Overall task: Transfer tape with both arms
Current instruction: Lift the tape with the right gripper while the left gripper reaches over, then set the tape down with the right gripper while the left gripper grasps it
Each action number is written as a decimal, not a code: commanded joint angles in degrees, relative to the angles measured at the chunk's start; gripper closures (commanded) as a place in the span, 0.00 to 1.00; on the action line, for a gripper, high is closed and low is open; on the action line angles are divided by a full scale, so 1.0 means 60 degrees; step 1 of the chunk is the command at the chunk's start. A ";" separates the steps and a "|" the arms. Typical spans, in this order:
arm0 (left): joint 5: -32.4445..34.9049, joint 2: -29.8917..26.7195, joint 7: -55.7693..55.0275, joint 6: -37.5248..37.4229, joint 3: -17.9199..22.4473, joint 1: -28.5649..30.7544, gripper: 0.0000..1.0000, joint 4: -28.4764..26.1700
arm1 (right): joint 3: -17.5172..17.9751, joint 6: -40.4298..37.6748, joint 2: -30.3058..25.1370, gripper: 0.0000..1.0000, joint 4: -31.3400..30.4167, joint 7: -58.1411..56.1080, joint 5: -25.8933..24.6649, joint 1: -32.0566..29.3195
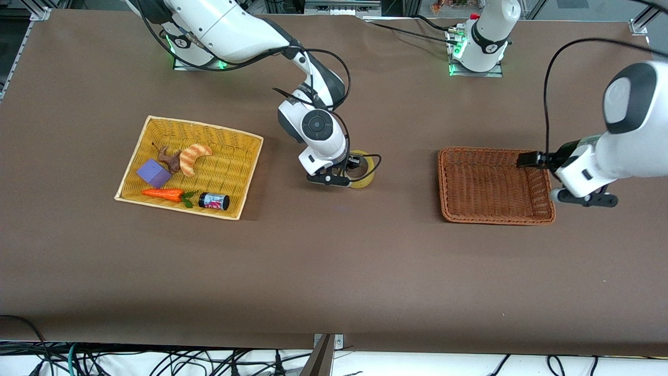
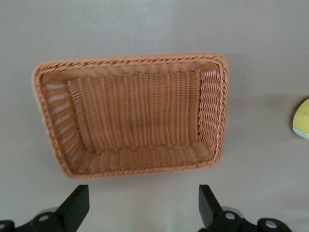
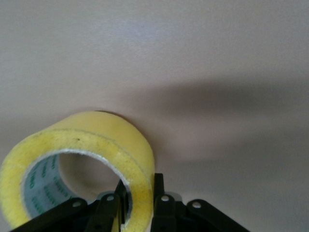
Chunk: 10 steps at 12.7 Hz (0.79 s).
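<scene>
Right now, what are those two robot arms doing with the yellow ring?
The right claw is letting go of the wall of the yellow tape roll, one finger inside the ring and one outside, on the table between the two baskets. The left claw hangs open at the edge of the empty orange-brown basket, moving. The croissant toy, carrot, purple block and small can sit in the yellow basket.
</scene>
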 commanded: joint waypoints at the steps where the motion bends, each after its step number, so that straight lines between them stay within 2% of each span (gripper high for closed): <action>1: 0.0147 0.0628 -0.0592 0.0820 -0.0068 -0.0495 0.00 -0.0087 | -0.0026 -0.0225 -0.0258 0.00 0.0346 0.0444 -0.0189 -0.0060; 3: 0.0147 0.0936 -0.1804 0.1626 -0.0622 -0.0687 0.00 -0.0323 | -0.0375 -0.1084 -0.1016 0.00 0.0302 0.0240 -0.0232 -0.0134; 5: 0.0147 0.1157 -0.3283 0.2794 -0.1733 -0.0644 0.00 -0.0833 | -0.1150 -0.2738 -0.2026 0.00 0.0302 -0.0954 -0.0248 -0.0134; 7: 0.0147 0.1245 -0.4297 0.4507 -0.2598 -0.0658 0.00 -0.1697 | -0.1854 -0.4232 -0.2731 0.00 0.0302 -0.2159 -0.0247 -0.0134; 8: 0.0147 0.1463 -0.4838 0.5052 -0.3023 -0.0673 0.00 -0.1860 | -0.2263 -0.4979 -0.3039 0.00 0.0302 -0.2250 -0.0262 -0.0134; 10: 0.0248 0.1946 -0.6155 0.5771 -0.3786 -0.0775 0.00 -0.1862 | -0.3010 -0.5657 -0.3668 0.00 0.0085 -0.2716 -0.0262 -0.0120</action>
